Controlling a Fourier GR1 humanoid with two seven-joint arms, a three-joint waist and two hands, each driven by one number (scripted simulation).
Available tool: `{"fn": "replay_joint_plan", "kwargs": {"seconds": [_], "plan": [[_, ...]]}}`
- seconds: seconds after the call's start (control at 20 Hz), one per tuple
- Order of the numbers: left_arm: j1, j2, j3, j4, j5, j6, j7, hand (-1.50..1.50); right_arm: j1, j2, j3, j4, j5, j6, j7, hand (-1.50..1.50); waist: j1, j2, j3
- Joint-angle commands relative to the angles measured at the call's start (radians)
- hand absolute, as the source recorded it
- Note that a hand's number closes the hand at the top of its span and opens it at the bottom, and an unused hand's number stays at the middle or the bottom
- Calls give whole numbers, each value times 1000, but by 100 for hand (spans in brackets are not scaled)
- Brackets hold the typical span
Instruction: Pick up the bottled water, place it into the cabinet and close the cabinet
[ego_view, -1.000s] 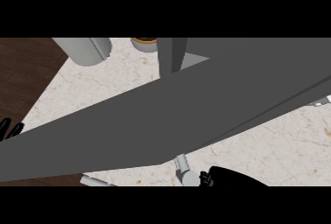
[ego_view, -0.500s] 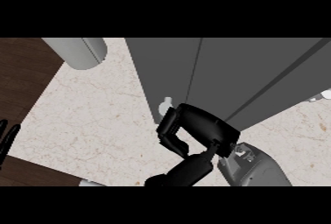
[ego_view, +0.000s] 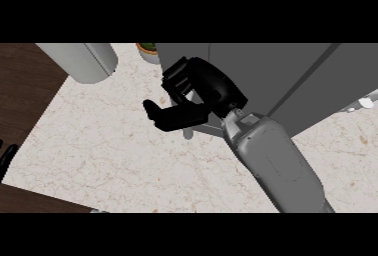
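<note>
Right hand: the right hand (ego_view: 193, 95) is sitting at upper centre, fingers curled with nothing visibly in them, pressing at the cabinet's front.
Bottled water: not showing anywhere; possibly already inside.
Cabinet: the grey cabinet (ego_view: 295, 75) is filling the upper right.
Left hand: the left hand (ego_view: 6, 156) is resting at the left edge.
Risk: fingers are looking liable to snag the door edge.

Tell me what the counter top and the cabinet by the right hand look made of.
Counter top: looks like pale polished stone, perhaps marble, going by the fine reddish veins. Cabinet: flat dark grey panels with a matte finish and no grain, so painted board or metal; I cannot tell which. The right hand is at its front.
</note>
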Motion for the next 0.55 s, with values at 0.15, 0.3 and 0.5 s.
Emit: {"fn": "replay_joint_plan", "kwargs": {"seconds": [0.15,0.3,0.5], "plan": [[33,-4,10,12,-4,-20,-11,-150,-182,-1,-98,215,-27,-207,-76,-150,-3,7,-2],[21,8,26,-3,1,-20,-7,-150,-202,-1,-114,242,-93,-253,-84,-150,-18,8,0],[32,-1,21,4,9,-25,-3,-150,-219,-1,-77,284,-121,-298,-137,-150,-21,12,0]]}}
